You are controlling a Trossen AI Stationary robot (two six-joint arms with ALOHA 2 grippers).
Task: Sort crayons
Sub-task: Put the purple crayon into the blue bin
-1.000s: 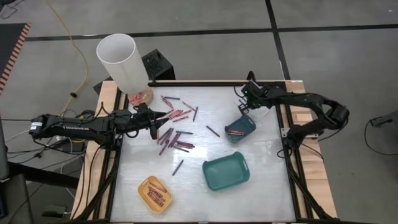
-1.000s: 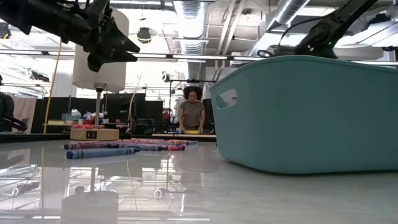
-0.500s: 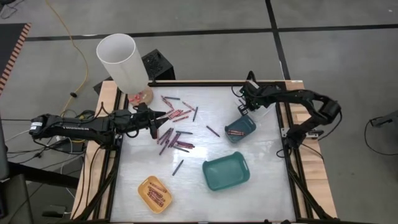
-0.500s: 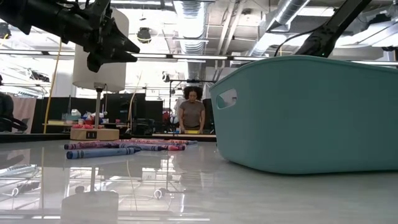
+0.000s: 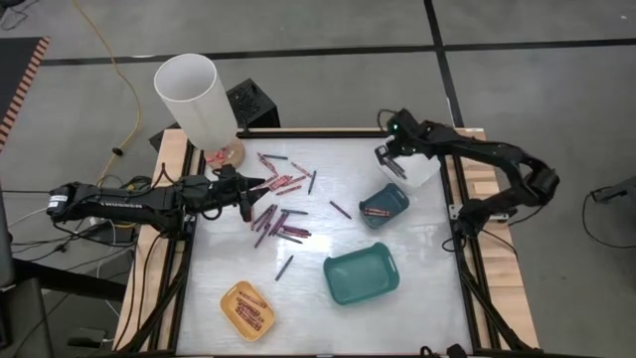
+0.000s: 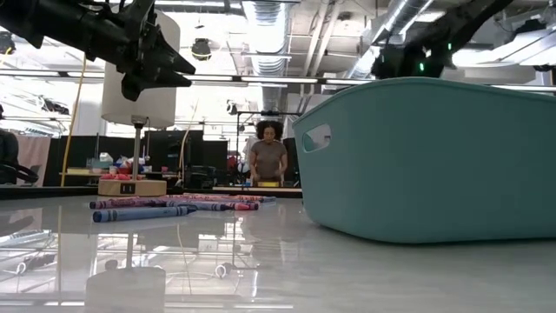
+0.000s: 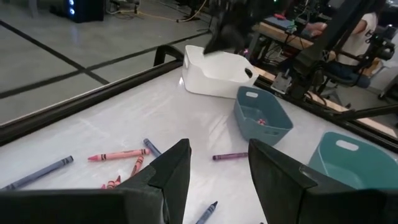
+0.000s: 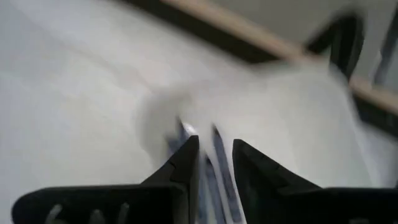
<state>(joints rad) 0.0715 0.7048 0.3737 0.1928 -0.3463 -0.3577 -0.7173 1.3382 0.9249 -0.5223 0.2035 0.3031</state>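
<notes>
Crayons (image 5: 281,211) scattered loose across table (image 5: 427,298) left-centre; more in yellow tray (image 5: 247,309) at near edge, a few in small teal tray (image 5: 384,204), blurred ones in white tray (image 5: 417,171). Large teal tray (image 5: 361,273) right of centre. Left gripper (image 5: 260,186) hovering at crayon pile's edge, fingers partly apart, nothing between. Right gripper (image 5: 390,159) over white tray at far right corner, fingers slightly parted, gripping nothing. White cylinder (image 5: 194,97) off far-left corner. Person (image 6: 268,160) in background.
</notes>
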